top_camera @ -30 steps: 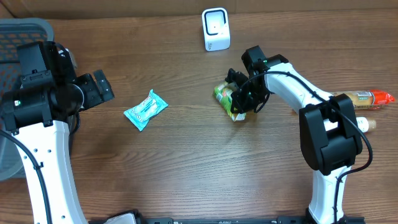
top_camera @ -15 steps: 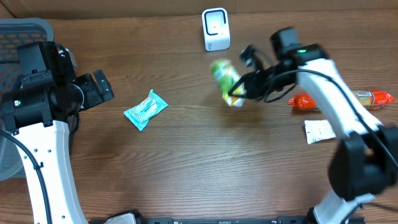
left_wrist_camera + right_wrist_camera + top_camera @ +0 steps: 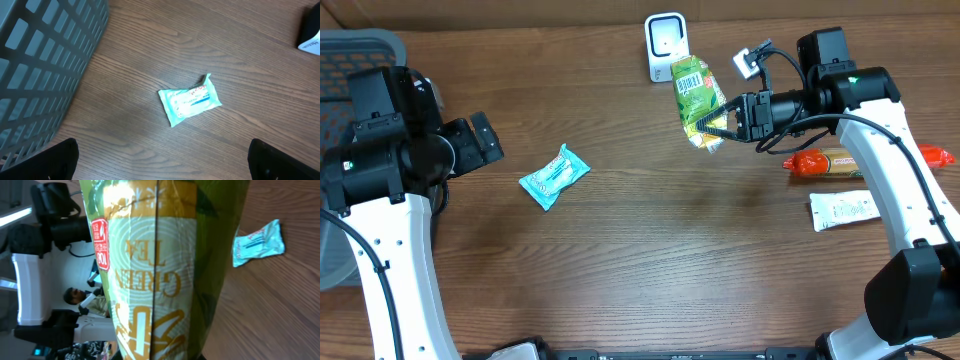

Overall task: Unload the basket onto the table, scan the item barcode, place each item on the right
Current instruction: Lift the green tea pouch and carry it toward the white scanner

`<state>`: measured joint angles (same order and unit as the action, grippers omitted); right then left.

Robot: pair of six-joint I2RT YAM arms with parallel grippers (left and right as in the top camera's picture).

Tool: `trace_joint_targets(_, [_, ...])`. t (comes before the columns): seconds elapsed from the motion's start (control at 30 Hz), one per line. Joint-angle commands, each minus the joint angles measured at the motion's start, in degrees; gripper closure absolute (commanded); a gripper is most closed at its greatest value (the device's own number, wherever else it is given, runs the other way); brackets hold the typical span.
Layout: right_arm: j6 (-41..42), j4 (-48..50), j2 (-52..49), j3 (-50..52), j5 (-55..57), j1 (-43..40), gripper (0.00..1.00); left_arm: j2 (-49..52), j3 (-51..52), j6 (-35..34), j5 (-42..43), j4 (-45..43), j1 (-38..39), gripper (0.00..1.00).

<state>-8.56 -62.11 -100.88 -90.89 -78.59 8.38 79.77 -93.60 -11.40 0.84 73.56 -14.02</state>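
The right end effector (image 3: 728, 115) is clenched on the tea pack (image 3: 694, 92), gripping it, as far as the overhead view lets one judge, at its lower right edge. The pack is held off the tabletop (image 3: 670, 270) and, seen from above, lies just beside the white scanner (image 3: 666, 46), slightly toward the robot and to its right; it stands tilted, with its upper end nearest the scanner. Whether a barcode faces the scanner cannot be told. In the right wrist view the pack (image 3: 160, 270) fills most of the frame, showing green and gold print with the words "GREEN TEA", and hides the fingers. The left end effector (image 3: 480, 145) is released, its jaws spread wide and holding nothing, off to the left and well apart from the pack. A teal sachet (image 3: 554, 176) lies flat on the tabletop between the two arms, and the left wrist view shows it alone on bare wood. A grey basket (image 3: 360, 45) sits at the far left edge. Under the right arm a red stick (image 3: 840, 160) lies on the tabletop, with a white sachet (image 3: 845, 210) near it on the robot's side.
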Motion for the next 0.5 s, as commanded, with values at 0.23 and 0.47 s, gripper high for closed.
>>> trace_joint_targets(0.23, [-0.24, 0.68, 0.94, -1.40, 2.38, -0.09, 0.96, 0.15, -1.01, 1.11, 0.22, -0.09, -0.22, 0.00])
trace_joint_targets(0.47, [-0.17, -0.68, 0.92, -1.38, 16.90, 0.04, 0.96, 0.15, -1.01, 1.11, 0.22, -0.09, -0.22, 0.01])
